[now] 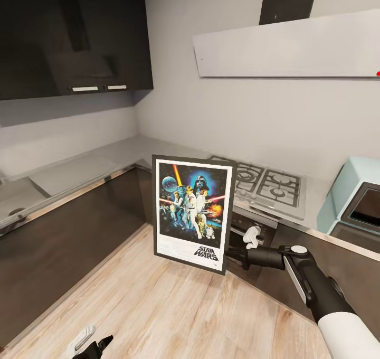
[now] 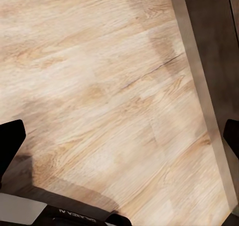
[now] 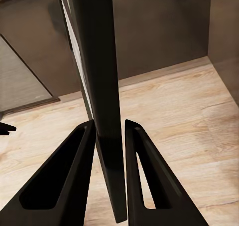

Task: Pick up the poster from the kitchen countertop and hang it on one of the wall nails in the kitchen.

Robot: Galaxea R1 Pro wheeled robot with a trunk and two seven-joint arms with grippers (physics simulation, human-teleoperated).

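Head view: the right tool (image 1: pixel 235 253) carries the poster (image 1: pixel 193 213) upright in the air over the wood floor (image 1: pixel 158 306), in front of the corner where the two runs of the table (image 1: pixel 79 169) meet. The right wrist view shows the two fingers (image 3: pixel 64 181) pressed against opposite faces of the poster's edge (image 3: pixel 102 86), which runs straight away from the tool between them. The grip is near the lower right corner, so most of the poster stands above the tool and to its left.

The poster's long axis is close to vertical, leaning only slightly, with its printed face toward the robot and the logo at the bottom.

The step in hand looks like holding it up, to be hung on a wall nail. Doing this well means keeping the poster upright, moving slowly so the off-centre grip does not let it swing, and clearing the stove (image 1: pixel 264 182) behind it.

The left tool (image 1: pixel 92 346) hangs low over the floor, fingers (image 2: pixel 11 141) spread and holding nothing.
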